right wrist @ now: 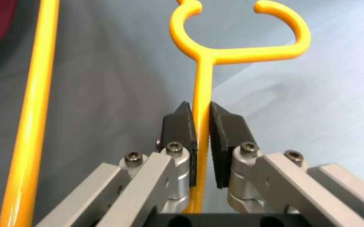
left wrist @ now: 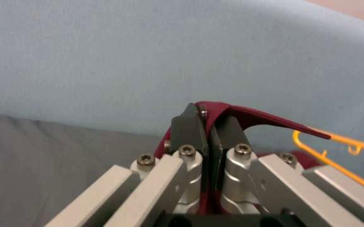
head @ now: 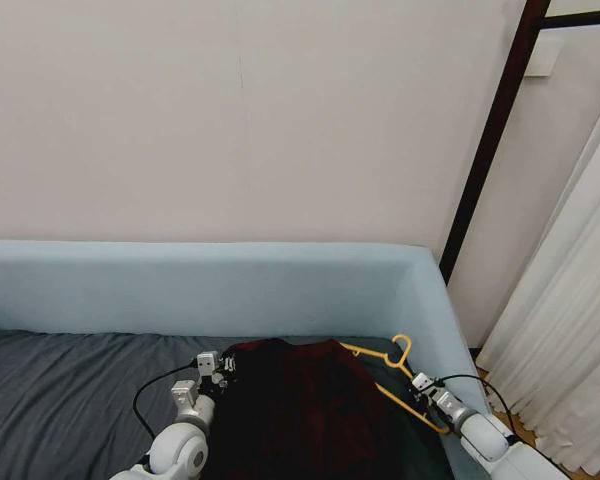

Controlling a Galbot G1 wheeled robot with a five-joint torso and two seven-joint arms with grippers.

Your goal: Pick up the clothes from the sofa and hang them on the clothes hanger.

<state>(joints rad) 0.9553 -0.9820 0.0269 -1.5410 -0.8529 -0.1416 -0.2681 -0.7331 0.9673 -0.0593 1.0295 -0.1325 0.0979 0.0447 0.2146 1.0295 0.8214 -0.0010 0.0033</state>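
A dark red garment [head: 300, 410] lies on the seat of the sofa [head: 280, 285], toward its right armrest. A yellow hanger [head: 404, 362] sits at the garment's armrest side, hook pointing at the backrest. The left gripper [left wrist: 207, 118] is clenched on the garment's edge nearest the backrest. The right gripper [right wrist: 202, 116], close to the armrest, grips the hanger's shoulder arm just beside the hook.

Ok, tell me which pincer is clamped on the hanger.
The right pincer, shut on the shoulder arm of the yellow hanger beside its hook; the left pincer pinches the dark red garment instead.
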